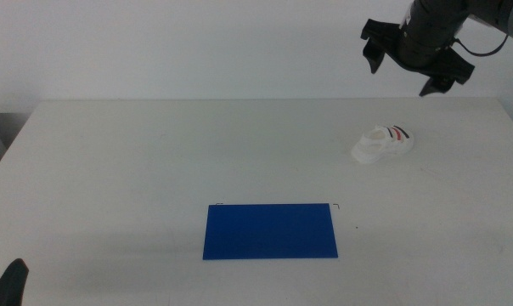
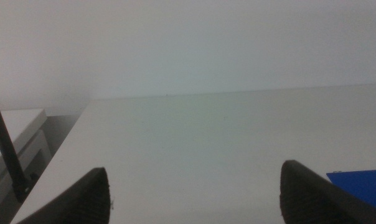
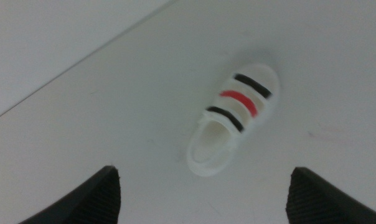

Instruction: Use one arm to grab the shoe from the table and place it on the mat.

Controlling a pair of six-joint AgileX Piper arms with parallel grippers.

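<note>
From the middle view, the right gripper (image 1: 414, 65) hangs open above the white shoe (image 1: 383, 144) on the table (image 1: 138, 161); the blue mat (image 1: 270, 230) lies well apart.

The left wrist view shows the left gripper (image 2: 194, 193) open, the mat's corner beside it.

The right wrist view clearly shows the shoe's black and red stripes.

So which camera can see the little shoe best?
The right wrist view: the shoe fills the middle of the picture from above, with its black and red stripes clear, between the open right end effector. The middle view shows it small and side-on on the table. The left wrist view misses it.
</note>
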